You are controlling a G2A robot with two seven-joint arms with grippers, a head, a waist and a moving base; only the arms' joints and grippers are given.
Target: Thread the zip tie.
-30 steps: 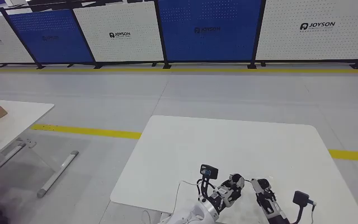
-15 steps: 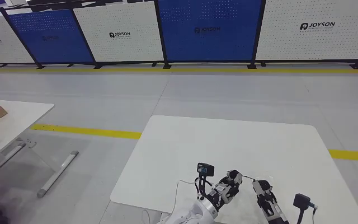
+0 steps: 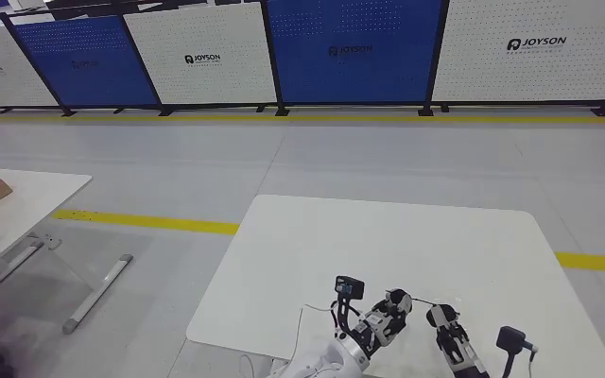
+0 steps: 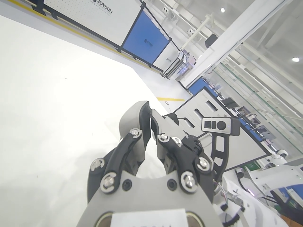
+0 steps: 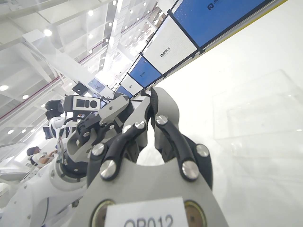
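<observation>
A thin black zip tie (image 3: 422, 303) spans the short gap between my two grippers, well above the white table (image 3: 378, 236) near its front edge. The left gripper (image 3: 399, 300) is shut, and its closed fingertips (image 4: 144, 112) show in the left wrist view. Just beyond them a short piece of the zip tie (image 4: 182, 118) sticks out by the other gripper. The right gripper (image 3: 438, 313) is also shut. The zip tie's black end (image 5: 143, 92) pokes out at the right gripper (image 5: 151, 95), and the strap runs across to the left gripper (image 5: 118, 105).
A faint clear rectangular tray outline (image 5: 258, 102) lies on the table beyond the right gripper. Another white table (image 3: 38, 189) stands far off to the left, and blue and white fence panels (image 3: 350, 52) line the back of the floor.
Both grippers shifted only slightly and stay close together; the left stayed shut, and the right has just closed from half open. The right arm drew back a little toward the table's front edge.
</observation>
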